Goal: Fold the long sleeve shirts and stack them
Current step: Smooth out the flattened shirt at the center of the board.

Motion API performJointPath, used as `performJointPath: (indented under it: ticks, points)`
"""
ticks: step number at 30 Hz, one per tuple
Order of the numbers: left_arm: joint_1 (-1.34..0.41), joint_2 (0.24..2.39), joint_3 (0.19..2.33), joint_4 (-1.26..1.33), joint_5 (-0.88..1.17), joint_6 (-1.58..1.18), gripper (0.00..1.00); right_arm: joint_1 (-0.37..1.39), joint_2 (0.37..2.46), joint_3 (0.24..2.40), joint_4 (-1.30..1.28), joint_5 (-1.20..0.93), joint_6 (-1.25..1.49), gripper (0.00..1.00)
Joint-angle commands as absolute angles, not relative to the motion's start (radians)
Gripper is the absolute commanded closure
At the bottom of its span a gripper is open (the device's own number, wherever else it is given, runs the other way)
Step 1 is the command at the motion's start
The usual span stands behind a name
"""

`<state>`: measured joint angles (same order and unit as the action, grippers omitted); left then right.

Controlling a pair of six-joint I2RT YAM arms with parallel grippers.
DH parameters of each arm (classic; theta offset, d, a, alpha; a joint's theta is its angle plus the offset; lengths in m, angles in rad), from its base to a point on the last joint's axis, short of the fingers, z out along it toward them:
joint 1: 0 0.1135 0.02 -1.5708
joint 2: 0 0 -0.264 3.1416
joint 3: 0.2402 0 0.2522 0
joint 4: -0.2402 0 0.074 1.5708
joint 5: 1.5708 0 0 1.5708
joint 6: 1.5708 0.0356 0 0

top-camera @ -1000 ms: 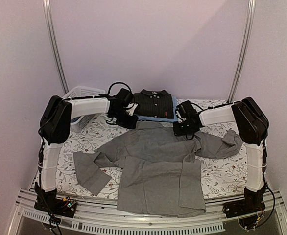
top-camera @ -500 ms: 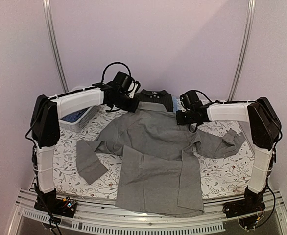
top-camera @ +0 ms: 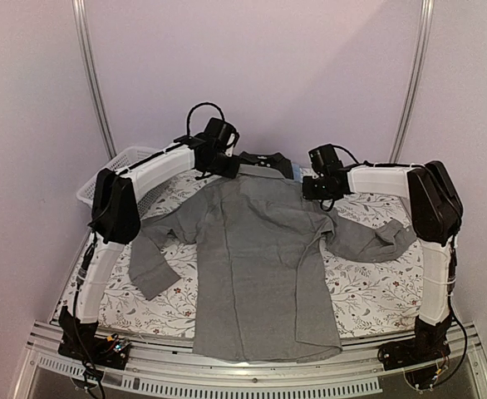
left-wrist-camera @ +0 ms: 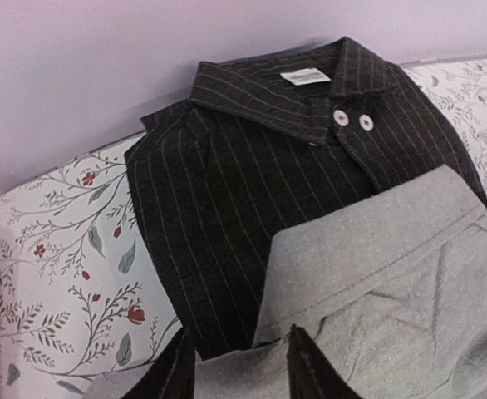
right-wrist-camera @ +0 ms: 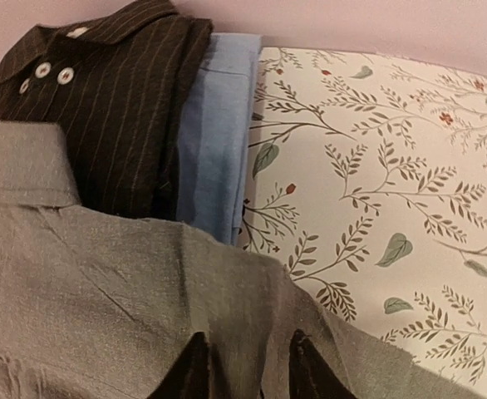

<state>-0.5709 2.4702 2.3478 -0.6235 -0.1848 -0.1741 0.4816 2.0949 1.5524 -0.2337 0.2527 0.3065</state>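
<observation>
Flattening looks done on floral-print table: plain mid-grey collared cloth shirt spread flat, collar overlapping folded black pinstriped shirt, left pincer and right pincer parted empty at its shoulders; next, fold a sleeve inward.

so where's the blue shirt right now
In the right wrist view the blue shirt lies folded under the black shirt at the far edge of the table, only its right edge showing, just beyond the shoulder of the grey shirt.
</observation>
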Motion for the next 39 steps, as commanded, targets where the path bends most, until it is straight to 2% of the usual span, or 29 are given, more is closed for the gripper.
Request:
performJointPath:
  ticks: [1, 2, 3, 7, 11, 15, 18, 27, 32, 39]
  points:
    - [-0.552, 2.426, 2.35, -0.636, -0.17, -0.203, 0.55, 0.474, 2.073, 1.552, -0.309, 0.243, 0.322, 0.51]
    - [-0.553, 2.413, 2.335, -0.633, -0.165, -0.206, 0.51, 0.474, 2.052, 1.545, -0.319, 0.238, 0.323, 0.42]
    - [-0.554, 2.396, 2.322, -0.63, -0.159, -0.212, 0.45, 0.474, 2.037, 1.543, -0.334, 0.236, 0.324, 0.39]
    - [-0.561, 2.323, 2.276, -0.629, -0.135, -0.224, 0.31, 0.483, 1.952, 1.497, -0.394, 0.241, 0.348, 0.32]
    - [-0.579, 2.233, 2.206, -0.625, -0.128, -0.227, 0.23, 0.482, 1.813, 1.324, -0.357, 0.227, 0.42, 0.25]
    - [-0.609, 2.145, 2.118, -0.627, -0.079, -0.268, 0.21, 0.475, 1.701, 1.189, -0.33, 0.198, 0.484, 0.25]
    - [-0.645, 2.085, 2.029, -0.612, -0.017, -0.318, 0.22, 0.468, 1.636, 1.089, -0.292, 0.178, 0.541, 0.29]
    - [-0.772, 1.953, 1.66, -0.528, 0.119, -0.425, 0.25, 0.379, 1.603, 0.88, -0.159, 0.084, 0.615, 0.55]
    - [-0.81, 1.888, 1.42, -0.43, 0.206, -0.51, 0.26, 0.346, 1.644, 0.821, -0.108, 0.047, 0.631, 0.59]
    - [-0.824, 1.845, 1.224, -0.395, 0.221, -0.562, 0.26, 0.288, 1.726, 0.793, -0.049, -0.014, 0.63, 0.6]
